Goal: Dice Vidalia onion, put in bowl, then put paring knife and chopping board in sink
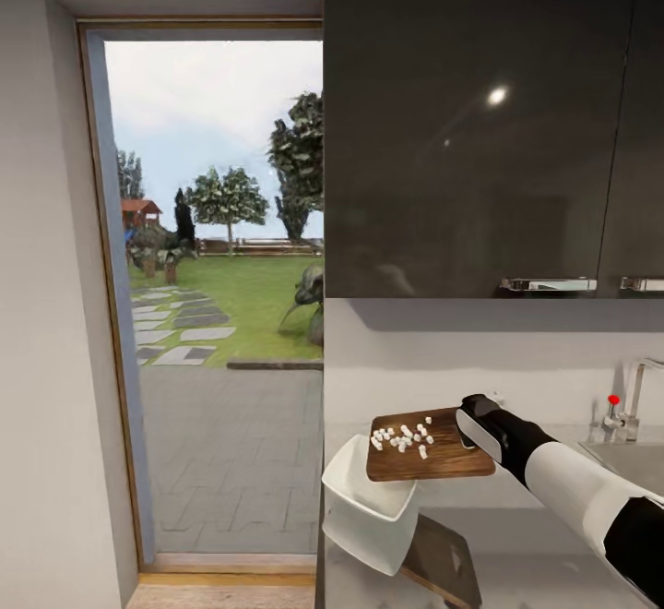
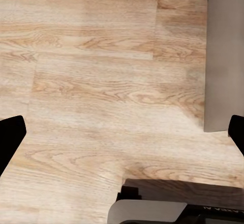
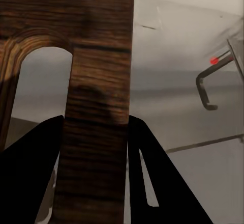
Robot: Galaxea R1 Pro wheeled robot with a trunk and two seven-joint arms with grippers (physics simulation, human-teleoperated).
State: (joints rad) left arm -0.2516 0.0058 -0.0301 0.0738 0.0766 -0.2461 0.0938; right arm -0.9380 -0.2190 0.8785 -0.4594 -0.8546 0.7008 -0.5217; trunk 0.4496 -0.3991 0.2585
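My right gripper is shut on the right end of the brown chopping board and holds it roughly level above the countertop. The diced onion, a cluster of tiny white cubes, lies on the board's left half. Below the board's left end, the white bowl sits at the countertop's left end. In the right wrist view the dark fingers of my right gripper clamp the chopping board beside its handle slot. My left gripper hangs open over wooden floor. The paring knife is out of view.
The sink, with its chrome tap and red knob, lies at the right, past my right arm. Dark wall cabinets hang above the countertop. A glass door to a garden stands left of the bowl.
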